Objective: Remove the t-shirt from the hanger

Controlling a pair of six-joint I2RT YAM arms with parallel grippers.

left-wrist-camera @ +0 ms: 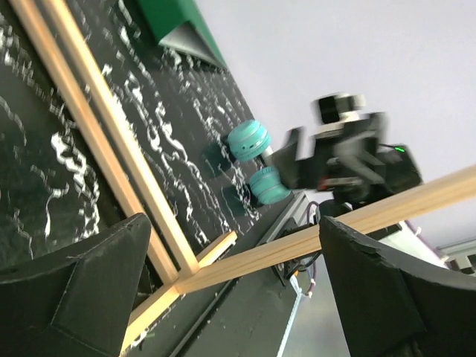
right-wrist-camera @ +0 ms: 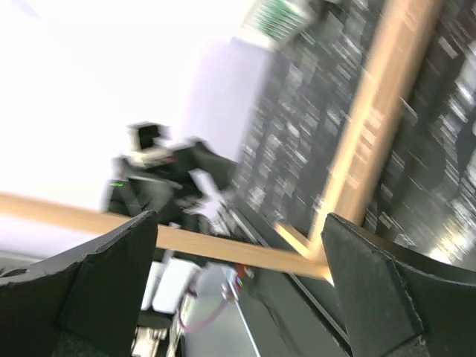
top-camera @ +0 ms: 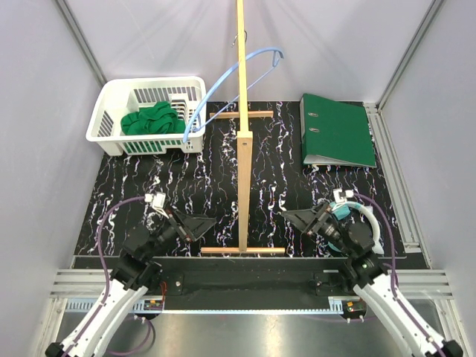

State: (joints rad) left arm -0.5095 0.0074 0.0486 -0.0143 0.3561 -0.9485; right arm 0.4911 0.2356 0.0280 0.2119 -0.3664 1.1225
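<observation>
The light blue hanger hangs bare and tilted on the tall wooden stand at the back centre. The green t-shirt lies crumpled in the white basket at the back left, apart from the hanger. My left gripper is open and empty, raised near the left of the stand's front foot; in the left wrist view the foot's bars show between its fingers. My right gripper is open and empty to the right of the foot; the right wrist view is blurred.
A green ring binder lies flat at the back right. The stand's crossbars lie on the black marbled mat between my two grippers. Grey walls close in the sides and back.
</observation>
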